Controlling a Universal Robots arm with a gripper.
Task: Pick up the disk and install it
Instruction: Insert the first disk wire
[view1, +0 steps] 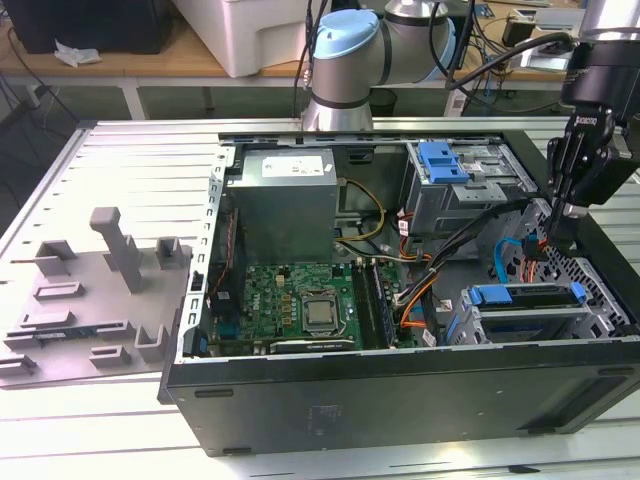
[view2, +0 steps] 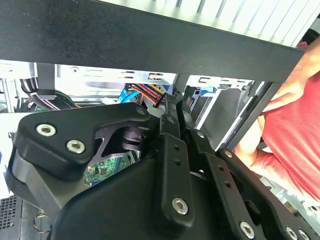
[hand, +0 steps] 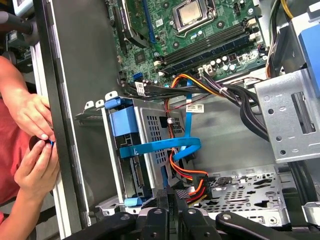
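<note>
The disk (view1: 527, 296) sits in the lower drive cage (view1: 470, 325) at the front corner of the open computer case, on the exterior view's right; its blue rail shows edge-on along the cage top. In the first wrist view the disk (hand: 123, 121) is a blue-fronted block inside the perforated metal cage (hand: 150, 125). My gripper (view1: 563, 226) hangs just above the case's side wall, behind that cage, with its fingers closed on something thin. Its fingertips (hand: 163, 196) are at the orange and red cable plug (hand: 196, 184).
A person's hands (hand: 35, 150) and red sleeve (view2: 295, 130) are right outside the case wall near the cage. A blue flat cable (hand: 165, 145) loops across the cage. An upper cage with a blue bracket (view1: 441, 160), the motherboard (view1: 300, 300) and a grey fixture tray (view1: 90, 310) are also here.
</note>
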